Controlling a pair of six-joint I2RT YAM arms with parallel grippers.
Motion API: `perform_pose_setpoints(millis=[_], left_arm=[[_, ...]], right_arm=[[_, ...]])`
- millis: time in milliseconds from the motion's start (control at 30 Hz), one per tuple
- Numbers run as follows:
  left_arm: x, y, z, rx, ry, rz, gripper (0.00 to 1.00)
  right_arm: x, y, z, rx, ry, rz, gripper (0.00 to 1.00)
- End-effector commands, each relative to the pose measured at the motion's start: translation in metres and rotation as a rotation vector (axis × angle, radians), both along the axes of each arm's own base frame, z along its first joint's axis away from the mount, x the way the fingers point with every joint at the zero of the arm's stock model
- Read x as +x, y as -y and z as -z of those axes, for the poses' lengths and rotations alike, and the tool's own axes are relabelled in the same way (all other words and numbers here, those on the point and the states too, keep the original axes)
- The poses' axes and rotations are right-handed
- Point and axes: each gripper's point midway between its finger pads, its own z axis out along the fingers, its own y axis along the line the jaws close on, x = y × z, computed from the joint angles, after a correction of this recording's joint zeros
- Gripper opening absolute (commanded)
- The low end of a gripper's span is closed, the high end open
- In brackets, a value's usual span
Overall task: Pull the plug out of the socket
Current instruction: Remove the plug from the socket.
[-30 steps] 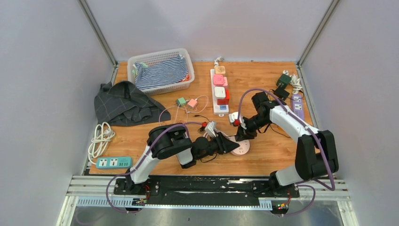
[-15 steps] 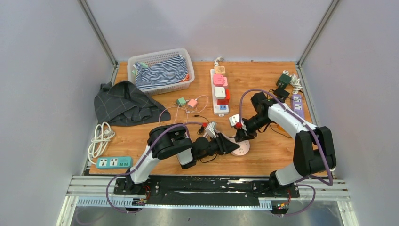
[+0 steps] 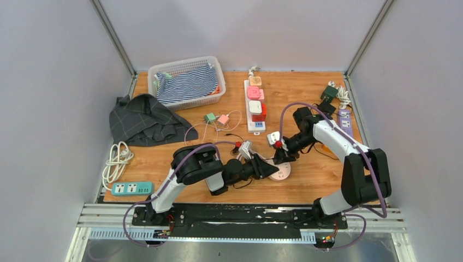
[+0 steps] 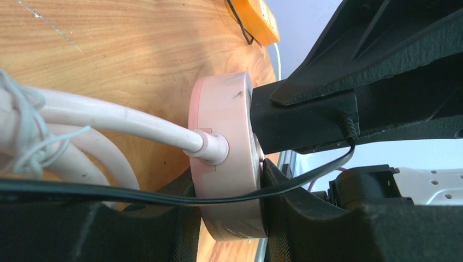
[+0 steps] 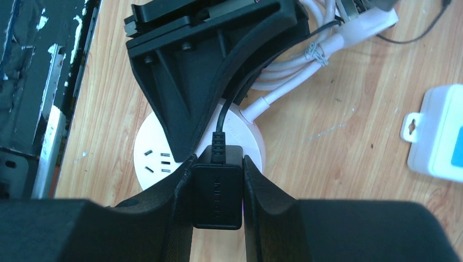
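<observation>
A round pinkish-white socket (image 3: 280,173) lies on the wooden table near the front. It shows edge-on in the left wrist view (image 4: 225,158) and from above in the right wrist view (image 5: 155,150). My left gripper (image 3: 268,168) is shut on the socket's rim, its jaws on either face. A black plug (image 5: 217,195) with a black cable sits at the socket. My right gripper (image 3: 282,155) is shut on the plug, its jaws pressed on both sides. Whether the plug's pins are still in the socket is hidden.
A white cable bundle (image 3: 245,148) lies by the socket. A white wrist camera sits beside my right gripper. A long power strip (image 3: 255,103) with pink and red plugs lies behind. A basket (image 3: 188,82), grey cloth (image 3: 143,120), teal power strip (image 3: 131,188) stand left.
My right gripper has barely moved with the plug. The left arm and the socket have stayed in place.
</observation>
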Motion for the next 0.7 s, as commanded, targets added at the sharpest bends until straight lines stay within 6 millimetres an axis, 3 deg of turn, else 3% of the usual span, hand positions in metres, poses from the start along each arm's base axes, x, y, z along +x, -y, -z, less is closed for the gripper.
perform_pose_setpoints(millis=[0,200,533,667], left_arm=[[-0.016,0.016,-0.018,-0.044,0.124,0.080,0.06],[-0.013,0.017,-0.013,-0.039,0.116,0.078,0.06],[-0.014,0.015,-0.014,-0.038,0.116,0.081,0.06],[-0.014,0.013,-0.016,-0.037,0.122,0.078,0.06]], right_arm=[[-0.039,-0.033,-0.022,0.142,-0.138,-0.145,0.00],[-0.042,-0.036,-0.026,0.125,-0.117,-0.177,0.00],[0.014,0.000,-0.018,0.012,0.006,0.106,0.00],[0.024,0.009,-0.010,-0.051,0.037,0.161,0.00]])
